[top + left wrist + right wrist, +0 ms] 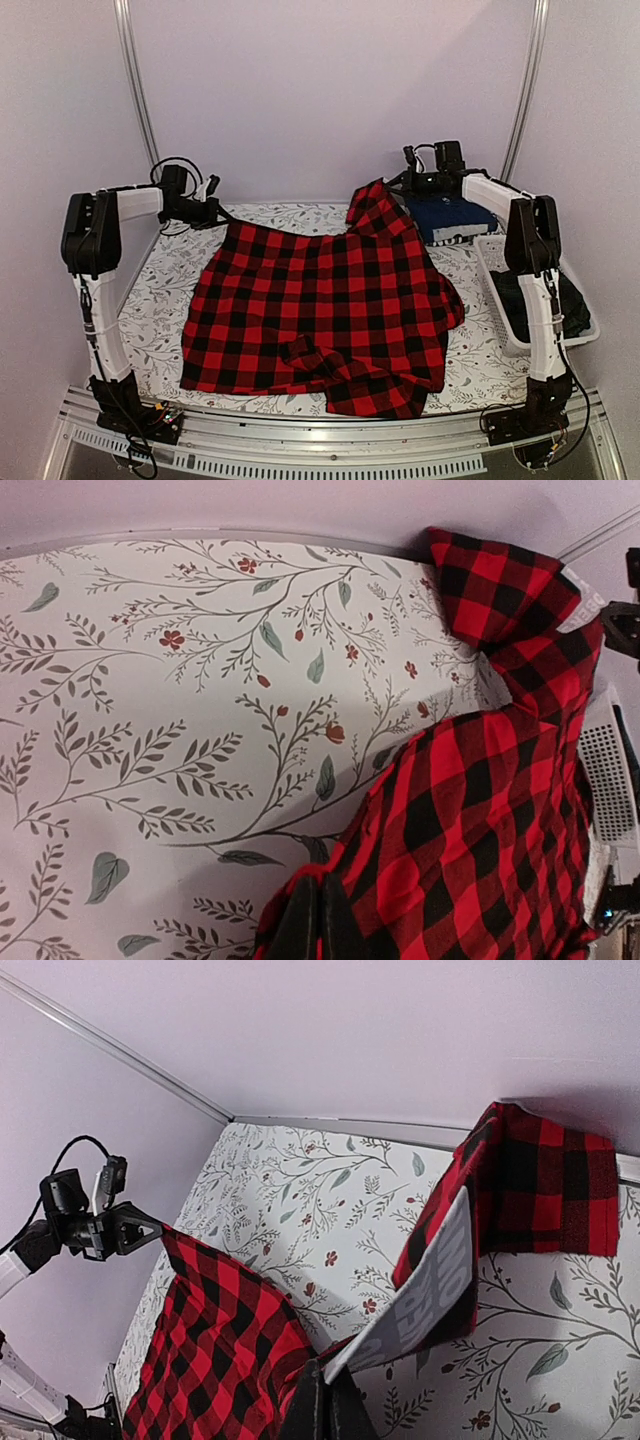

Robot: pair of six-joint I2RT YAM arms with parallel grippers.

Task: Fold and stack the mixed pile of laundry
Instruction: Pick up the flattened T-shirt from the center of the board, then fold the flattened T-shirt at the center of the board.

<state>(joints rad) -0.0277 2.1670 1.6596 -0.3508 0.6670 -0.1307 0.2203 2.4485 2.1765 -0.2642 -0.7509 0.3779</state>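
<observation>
The red-and-black checked flannel shirt point(320, 310) lies spread across the table, and both of its far corners are lifted. My left gripper point(215, 212) is shut on the shirt's far left edge. In the left wrist view the fingertips point(322, 880) pinch the checked cloth point(480, 810). My right gripper point(402, 186) is shut on the far right corner, which is raised highest. In the right wrist view that gripper point(328, 1372) clamps the shirt point(220, 1330) by its grey label point(430, 1295). A navy blue folded garment point(450, 215) lies behind the right gripper.
A white lattice basket point(495, 270) at the right edge holds a dark garment point(572, 300). The floral table cloth point(160, 300) covers the table. Pale lavender walls close in the back and sides. The shirt's near sleeve is bunched at the front point(330, 365).
</observation>
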